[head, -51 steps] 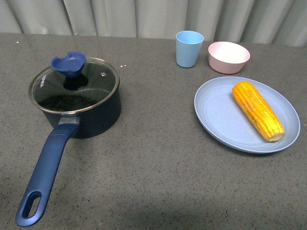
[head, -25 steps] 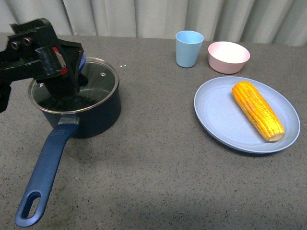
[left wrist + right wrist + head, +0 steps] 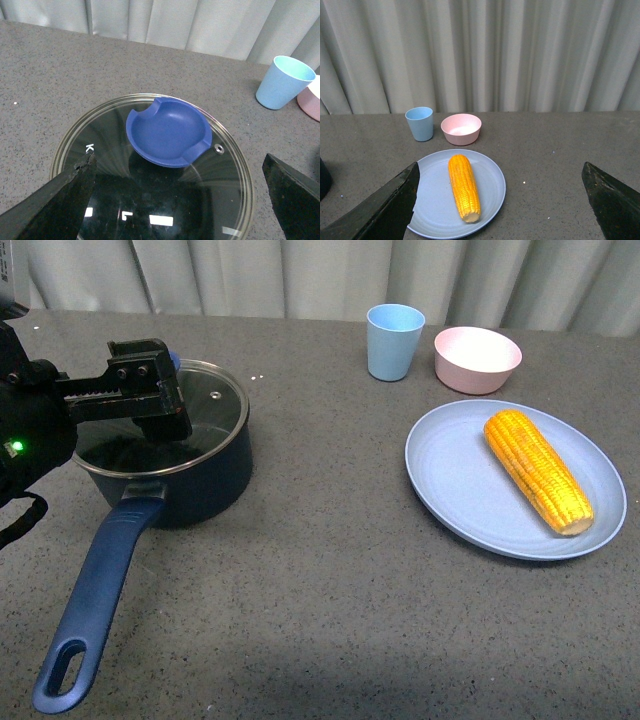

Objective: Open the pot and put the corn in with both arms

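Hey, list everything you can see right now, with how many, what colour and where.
pot: one, dark navy, left on the table, long handle towards the robot
lid: one, glass with blue knob, on the pot
corn: one, yellow-orange, lying on the plate
plate: one, light blue, right on the table
cup: one, light blue, behind the plate
bowl: one, pink, right of the cup
table: one, grey
curtain: one, pale grey, behind the table
left pincer: one, black, open over the lid's knob
right pincer: one, black, open, facing the corn from a distance
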